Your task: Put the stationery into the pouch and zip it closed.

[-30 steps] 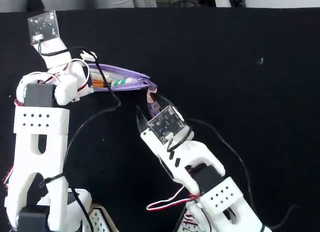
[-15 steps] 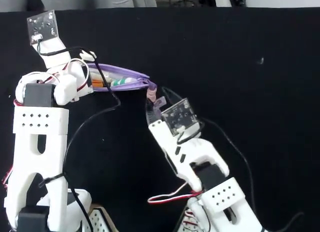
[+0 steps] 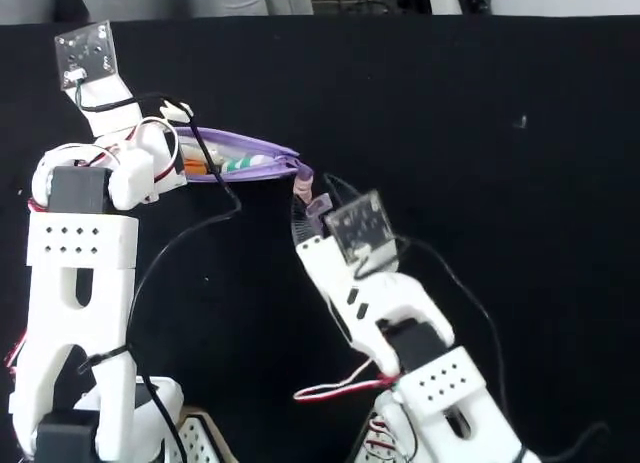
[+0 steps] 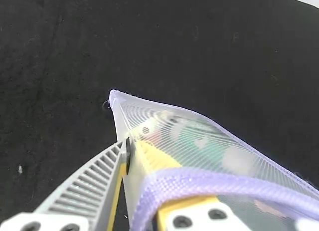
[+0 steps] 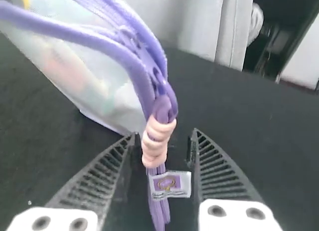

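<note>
Right at the left gripper, the jaws are clamped together on one end of the pouch. A grey ribbed finger presses the clear wall from outside and a yellow-edged one shows through it from the other side. The right gripper has its jaws apart, one ribbed finger on either side of the zip pull. The pull is a pink coiled loop with a small purple tag hanging below it, and neither finger appears to touch it. In the high view the left gripper sits at the pouch's end toward the left arm's side. The right gripper points up at the opposite end, just beneath the zip pull. The pouch stretches between the two, clear-sided with purple zip edges that bow apart along its length and meet at the pull end. Inside it lies the stationery, showing as an orange piece and a green-and-white one, and as blurred red and green patches through the ribbed plastic in the left wrist view. Whether the pouch touches the cloth beneath cannot be told. Around everything spreads the black-covered table.
</note>
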Action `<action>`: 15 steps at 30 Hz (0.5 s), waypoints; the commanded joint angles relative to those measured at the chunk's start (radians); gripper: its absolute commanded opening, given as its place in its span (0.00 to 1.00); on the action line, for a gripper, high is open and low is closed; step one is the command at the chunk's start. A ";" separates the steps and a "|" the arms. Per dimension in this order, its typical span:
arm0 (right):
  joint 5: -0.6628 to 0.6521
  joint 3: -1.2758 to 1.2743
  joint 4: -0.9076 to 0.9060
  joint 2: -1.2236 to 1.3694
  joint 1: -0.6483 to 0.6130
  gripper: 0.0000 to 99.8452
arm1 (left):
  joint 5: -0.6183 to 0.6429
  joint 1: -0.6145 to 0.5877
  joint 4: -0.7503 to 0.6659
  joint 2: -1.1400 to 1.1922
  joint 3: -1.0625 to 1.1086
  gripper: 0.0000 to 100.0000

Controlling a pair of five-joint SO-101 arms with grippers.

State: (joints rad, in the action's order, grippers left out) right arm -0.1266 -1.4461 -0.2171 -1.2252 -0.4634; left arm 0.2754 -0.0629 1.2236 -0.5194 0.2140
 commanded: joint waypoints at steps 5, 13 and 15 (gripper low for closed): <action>0.051 0.234 -0.005 0.334 0.015 0.16 | 0.014 -0.013 -0.021 -0.014 -0.018 0.03; 0.051 0.289 -0.005 0.430 0.018 0.09 | 0.014 -0.010 -0.021 -0.014 -0.016 0.03; 0.049 0.288 -0.005 0.420 0.018 0.03 | 0.014 -0.013 -0.021 -0.014 -0.016 0.03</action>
State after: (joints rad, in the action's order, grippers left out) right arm -0.0867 -1.2129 -0.2263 -0.7940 -0.4634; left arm 0.2754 -0.0629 1.2236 -0.5194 0.2140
